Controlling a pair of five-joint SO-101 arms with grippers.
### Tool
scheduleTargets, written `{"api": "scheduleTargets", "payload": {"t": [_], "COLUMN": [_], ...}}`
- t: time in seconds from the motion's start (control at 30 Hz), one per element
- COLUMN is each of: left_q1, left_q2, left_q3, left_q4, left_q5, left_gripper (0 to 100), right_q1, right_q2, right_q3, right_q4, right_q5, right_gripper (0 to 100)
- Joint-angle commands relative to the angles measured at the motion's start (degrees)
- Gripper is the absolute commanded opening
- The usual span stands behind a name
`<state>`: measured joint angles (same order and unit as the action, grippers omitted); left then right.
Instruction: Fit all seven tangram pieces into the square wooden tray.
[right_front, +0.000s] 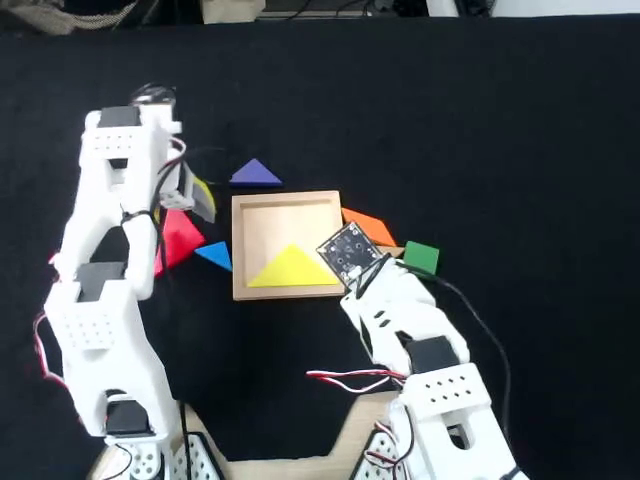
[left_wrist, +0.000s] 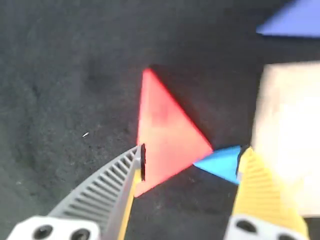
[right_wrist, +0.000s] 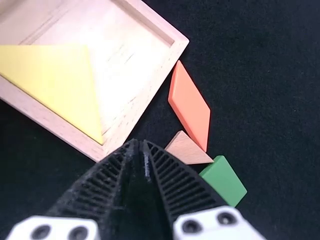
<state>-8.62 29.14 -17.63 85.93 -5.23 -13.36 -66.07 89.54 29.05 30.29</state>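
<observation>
The square wooden tray (right_front: 285, 212) lies mid-table with a large yellow triangle (right_front: 290, 268) inside it along its near edge. My left gripper (left_wrist: 194, 157) is open above the red triangle (left_wrist: 165, 132), with its grey finger (left_wrist: 117, 175) at one edge of the triangle. A small blue triangle (left_wrist: 222, 162) touches the red one's corner by the yellow finger (left_wrist: 255, 182). My right gripper (right_wrist: 138, 146) is shut and empty over the tray's near right corner (right_wrist: 107, 152). Close beside it lie an orange parallelogram (right_wrist: 190, 105), a tan wooden triangle (right_wrist: 187, 150) and a green square (right_wrist: 223, 180).
A purple triangle (right_front: 255, 174) rests just beyond the tray's far edge. A black cloth (right_front: 480, 130) covers the table, with wide room at the far side and right. Both arm bases stand at the near edge, with red and white wires (right_front: 350, 377) between them.
</observation>
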Motion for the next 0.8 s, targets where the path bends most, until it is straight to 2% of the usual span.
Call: {"api": "scheduleTargets", "payload": {"t": [0.0, 0.23, 0.77], "left_q1": [1.98, 0.84, -4.35], "left_q2": [-4.4, 1.85, 6.86], "left_q3": [2.07, 1.98, 2.42], "left_q4": [0.35, -4.22, -2.73], "left_q5": [-8.53, -11.08, -12.57], "left_gripper": [31, 31, 30], "right_q1": [-0.62, -0.62, -0.62], "right_q2": [-0.84, -0.84, -0.84], "right_q3": [-0.13, -0.04, -0.04], "right_q4": [-0.97, -0.97, -1.05], "right_q5": [0.7, 0.7, 0.7], "right_gripper": [1.2, 1.2, 1.2]}}
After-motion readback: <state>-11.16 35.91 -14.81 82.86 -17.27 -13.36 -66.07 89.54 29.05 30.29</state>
